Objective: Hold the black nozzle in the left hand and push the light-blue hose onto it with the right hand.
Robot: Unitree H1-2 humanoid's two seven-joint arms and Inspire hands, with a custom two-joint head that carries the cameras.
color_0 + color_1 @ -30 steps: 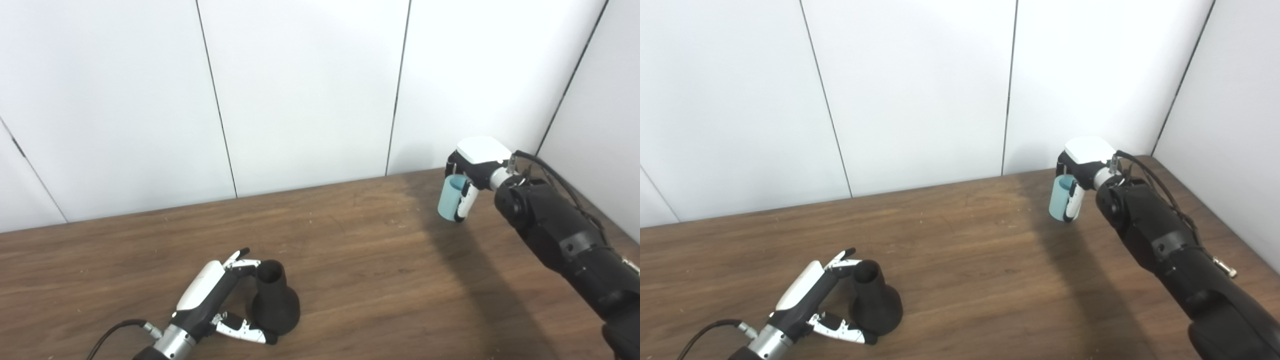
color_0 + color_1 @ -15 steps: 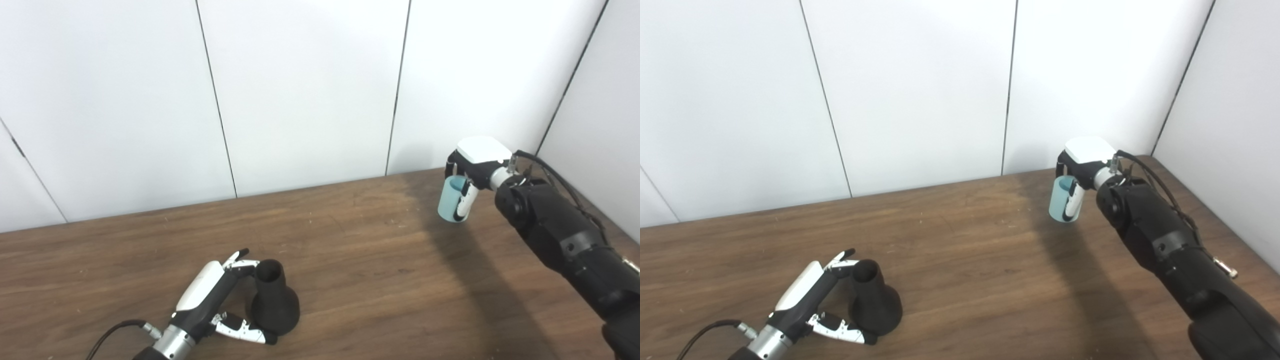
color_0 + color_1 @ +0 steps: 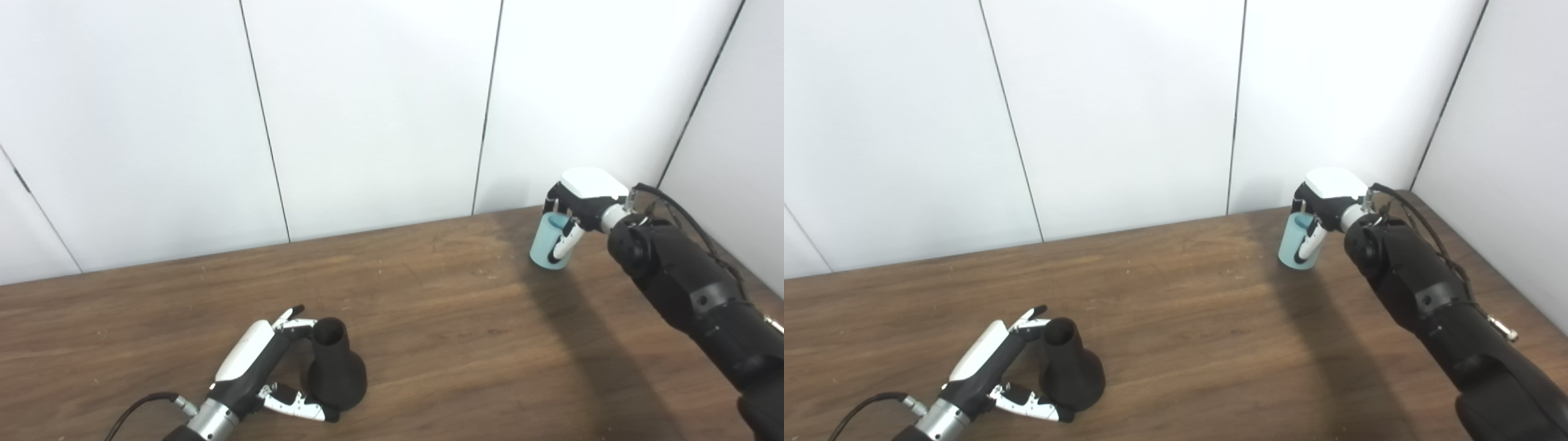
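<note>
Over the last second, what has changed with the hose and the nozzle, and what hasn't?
The right hand, shut on the light-blue hose, has tilted it and shifted it slightly left, its lower end swinging toward the nozzle side. The left hand stays cupped around the black nozzle, which still stands upright on the table; neither has moved.

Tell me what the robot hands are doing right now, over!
Left hand open around nozzle, standing on table. Right hand shut on hose, far right. Nothing between them.

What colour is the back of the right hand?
White back on the right hand, clearest in the left eye view.
</note>
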